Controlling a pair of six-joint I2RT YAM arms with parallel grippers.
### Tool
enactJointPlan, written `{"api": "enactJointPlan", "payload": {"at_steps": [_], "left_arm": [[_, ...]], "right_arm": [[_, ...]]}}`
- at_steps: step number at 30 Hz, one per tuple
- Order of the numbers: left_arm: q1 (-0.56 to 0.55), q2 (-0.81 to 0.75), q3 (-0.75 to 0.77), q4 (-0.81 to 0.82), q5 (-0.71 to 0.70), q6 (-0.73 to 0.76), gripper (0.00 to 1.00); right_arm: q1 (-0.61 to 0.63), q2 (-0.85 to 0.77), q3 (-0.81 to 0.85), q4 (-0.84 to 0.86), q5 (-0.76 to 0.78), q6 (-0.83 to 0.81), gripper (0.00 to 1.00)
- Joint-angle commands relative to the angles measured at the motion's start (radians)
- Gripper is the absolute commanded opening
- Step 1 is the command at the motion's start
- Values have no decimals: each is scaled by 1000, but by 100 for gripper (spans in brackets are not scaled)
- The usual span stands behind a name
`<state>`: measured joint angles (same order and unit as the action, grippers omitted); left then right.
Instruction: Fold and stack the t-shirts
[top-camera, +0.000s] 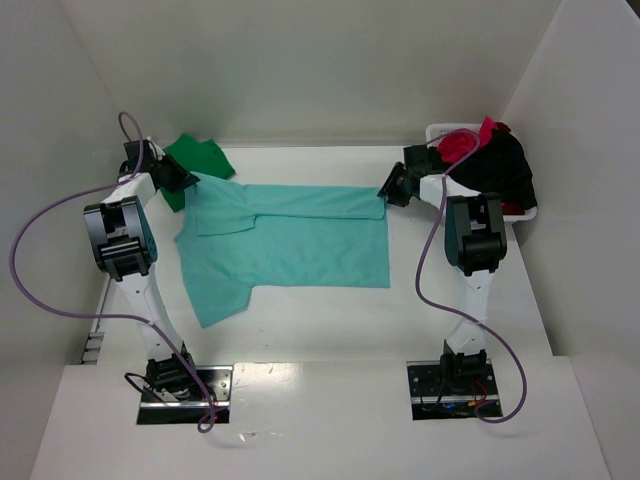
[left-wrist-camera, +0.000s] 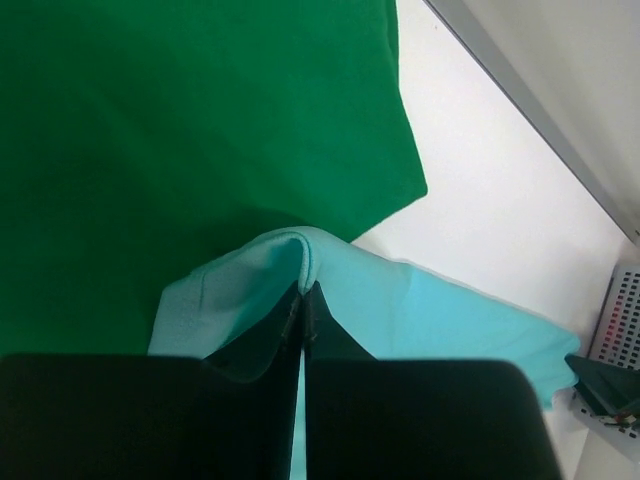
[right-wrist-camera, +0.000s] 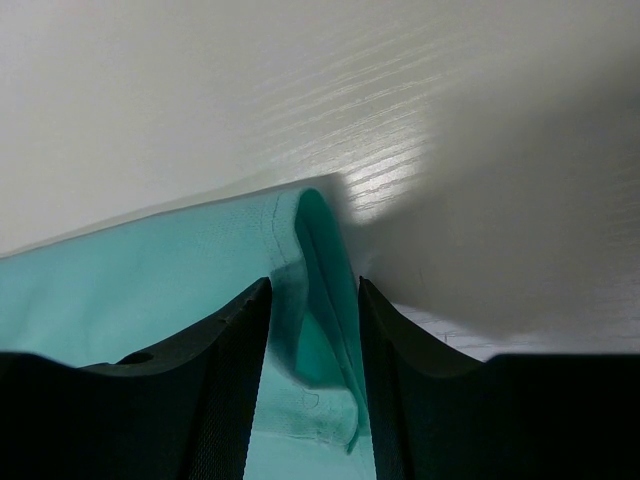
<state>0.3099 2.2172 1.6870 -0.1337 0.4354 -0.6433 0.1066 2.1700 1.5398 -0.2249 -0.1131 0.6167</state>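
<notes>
Teal shirt (top-camera: 290, 250) lies spread in the middle of the worktop (top-camera: 300, 330). Its far edge is turned over in a narrow band, and one sleeve sticks out toward the near-left. Left gripper (left-wrist-camera: 303, 290) is at the shirt's far-left corner, pressed together on a pinch of teal cloth. Right gripper (right-wrist-camera: 315, 285) is at the far-right corner. Its jaws stand apart around a raised fold and are not clearly squeezing it.

Dark green shirt (top-camera: 205, 155) lies folded flat at the worktop's far-left corner, just beside the teal one and partly under its corner. Red shirt (top-camera: 462, 145) and black shirt (top-camera: 505, 165) are heaped in the white basket (top-camera: 525, 212) at the far-right corner.

Progress looks early: the first fold on the teal shirt is only started. No finished stack is visible, and two shirts are untouched.
</notes>
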Motion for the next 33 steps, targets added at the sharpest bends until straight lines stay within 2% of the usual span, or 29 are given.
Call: {"api": "enactJointPlan", "payload": {"at_steps": [1, 11, 15, 18, 22, 25, 31, 33], "left_arm": [[15, 12, 52, 49, 39, -34, 3], [35, 29, 91, 59, 80, -55, 3], [35, 48, 133, 52, 106, -55, 9], [35, 48, 137, 33, 95, -55, 18], [35, 17, 127, 5, 12, -39, 31], [44, -26, 94, 5, -21, -36, 49], [53, -106, 50, -3, -37, -7, 70], [54, -125, 39, -4, -37, 1, 74]], "right_arm": [[-7, -52, -12, 29, 7, 9, 46], [-7, -61, -21, 29, 7, 9, 46], [-7, -61, -21, 29, 7, 9, 46], [-7, -61, -21, 38, 7, 9, 46], [-7, -61, -21, 38, 7, 9, 46], [-7, -61, -21, 38, 7, -3, 46], [-7, -72, 0, 19, 7, -23, 46], [-7, -80, -4, 22, 12, -25, 46]]}}
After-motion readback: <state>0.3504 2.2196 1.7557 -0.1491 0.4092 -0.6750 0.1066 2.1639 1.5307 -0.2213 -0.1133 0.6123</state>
